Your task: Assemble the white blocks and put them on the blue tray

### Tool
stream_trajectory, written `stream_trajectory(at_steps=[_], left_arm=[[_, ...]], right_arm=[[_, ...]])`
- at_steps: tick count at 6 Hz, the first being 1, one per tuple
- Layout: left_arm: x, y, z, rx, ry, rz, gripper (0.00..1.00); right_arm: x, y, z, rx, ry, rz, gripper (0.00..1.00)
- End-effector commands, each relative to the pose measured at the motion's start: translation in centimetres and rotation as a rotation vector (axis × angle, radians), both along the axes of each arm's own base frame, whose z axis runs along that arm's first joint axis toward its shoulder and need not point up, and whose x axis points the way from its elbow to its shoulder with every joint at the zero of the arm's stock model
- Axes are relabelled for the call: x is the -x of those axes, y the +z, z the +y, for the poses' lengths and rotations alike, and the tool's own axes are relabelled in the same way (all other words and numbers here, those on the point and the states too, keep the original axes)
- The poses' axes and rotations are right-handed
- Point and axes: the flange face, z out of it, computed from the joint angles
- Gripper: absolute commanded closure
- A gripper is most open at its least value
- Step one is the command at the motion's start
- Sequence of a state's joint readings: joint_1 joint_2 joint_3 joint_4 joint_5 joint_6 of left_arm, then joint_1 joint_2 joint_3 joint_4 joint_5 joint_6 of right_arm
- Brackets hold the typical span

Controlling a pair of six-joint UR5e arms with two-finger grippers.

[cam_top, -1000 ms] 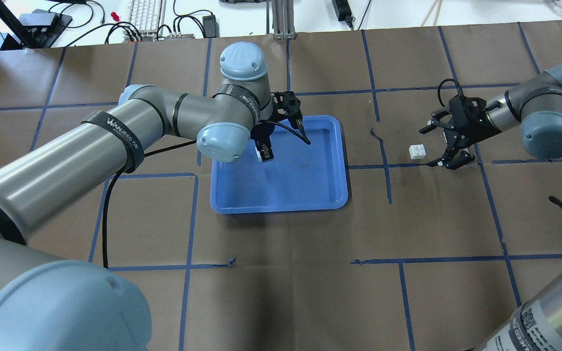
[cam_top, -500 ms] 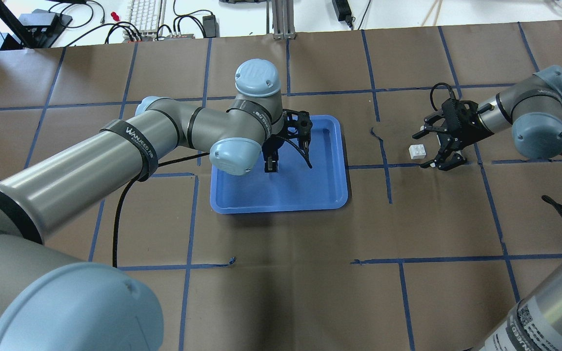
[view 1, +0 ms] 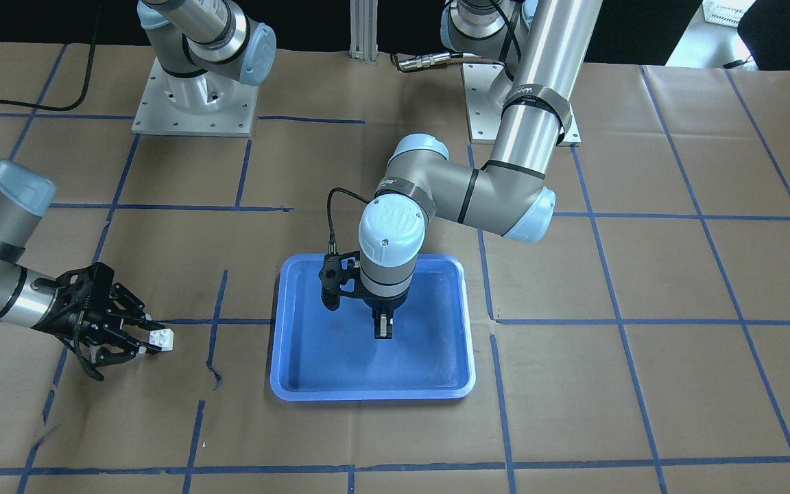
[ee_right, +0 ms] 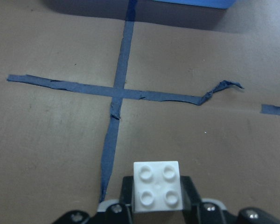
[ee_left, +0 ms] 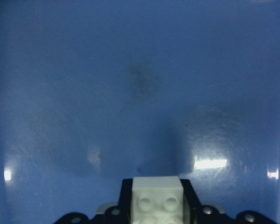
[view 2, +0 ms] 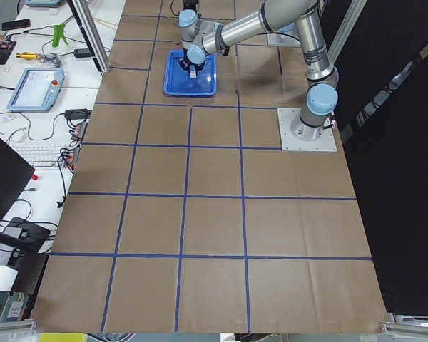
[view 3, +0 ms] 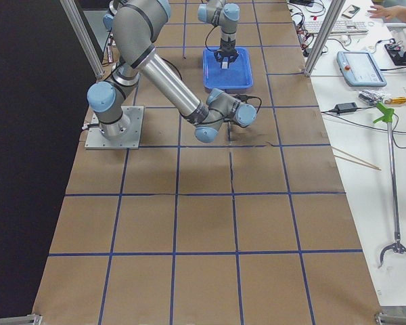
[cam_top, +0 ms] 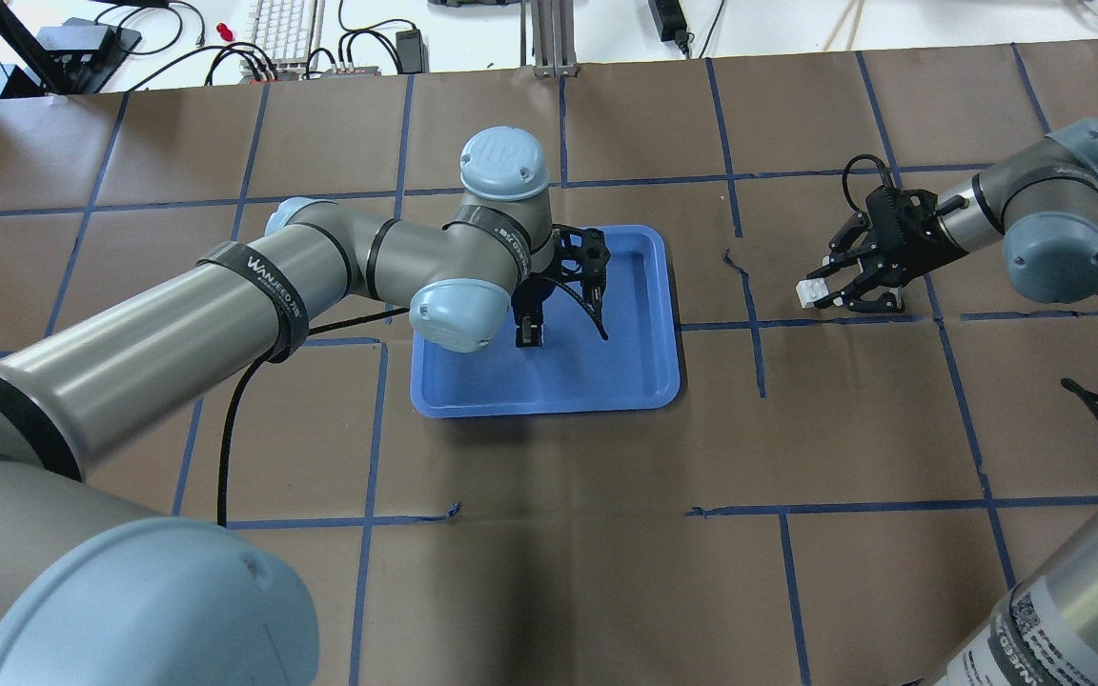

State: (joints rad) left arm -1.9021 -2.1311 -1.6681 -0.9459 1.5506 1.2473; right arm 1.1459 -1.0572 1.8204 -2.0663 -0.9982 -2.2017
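Observation:
The blue tray (cam_top: pixel 606 372) lies at the table's middle. My left gripper (cam_top: pixel 529 333) points down over the tray's inside, just above its floor (ee_left: pixel 140 70), and is shut on a white block (ee_left: pixel 157 198) with its studs facing the wrist camera. My right gripper (cam_top: pixel 818 292) is low over the brown table, right of the tray. Its fingers are closing on the second white block (cam_top: pixel 804 292), which shows studs-up between the pads in the right wrist view (ee_right: pixel 157 186). In the front view this block (view 1: pixel 162 337) sits at the fingertips, left of the tray (view 1: pixel 326 370).
Brown paper with blue tape lines (cam_top: pixel 749 324) covers the table. A torn tape end (ee_right: pixel 224 86) lies between the right gripper and the tray's edge (ee_right: pixel 177 3). Both arm bases (view 1: pixel 193 103) stand at the robot side. Cables and a keyboard (cam_top: pixel 282 29) lie beyond the far edge.
My left gripper moved toward the tray's middle and lower with its block. My right gripper moved slightly lower over the second block and its fingers began closing on it.

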Motion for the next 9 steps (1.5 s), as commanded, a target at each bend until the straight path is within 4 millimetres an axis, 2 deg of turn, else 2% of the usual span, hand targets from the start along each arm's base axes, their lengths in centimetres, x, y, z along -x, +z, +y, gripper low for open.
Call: stream_trajectory(at_steps=[1,2,3,4,5,6,7,9], left_arm=[[0.1,0.7,-0.1,0.009,0.0,0.008,0.01],[0.1,2.7,-0.5,0.036,0.002,0.015,0.01],[-0.6,7.2,0.4,0.041,0.008,0.014,0.01],[-2.6,12.1,1.3,0.02,0.035,0.001,0.01],[-7.6,17.0,2.2,0.005,0.116,-0.001,0.01],[-11.8,21.2,3.3,0.002,0.186,-0.001,0.01],[-12.7,24.3,4.7,0.01,0.342,0.003,0.01],[-13.2,27.8,6.6,0.062,0.811,0.011,0.01]], right_arm=[[0.0,0.4,-0.1,0.007,0.0,0.004,0.75],[0.4,1.7,-0.9,0.029,-0.006,0.014,0.75],[0.6,4.7,-1.5,0.047,-0.011,0.025,0.76],[0.2,8.0,-0.6,0.04,-0.029,0.025,0.76],[-1.1,10.5,0.2,0.022,-0.08,0.032,0.76],[-5.7,10.9,0.7,-0.007,-0.055,0.027,0.76],[-10.4,10.8,1.7,-0.045,-0.045,0.022,0.76],[-17.8,11.8,2.2,-0.052,-0.119,-0.018,0.76]])
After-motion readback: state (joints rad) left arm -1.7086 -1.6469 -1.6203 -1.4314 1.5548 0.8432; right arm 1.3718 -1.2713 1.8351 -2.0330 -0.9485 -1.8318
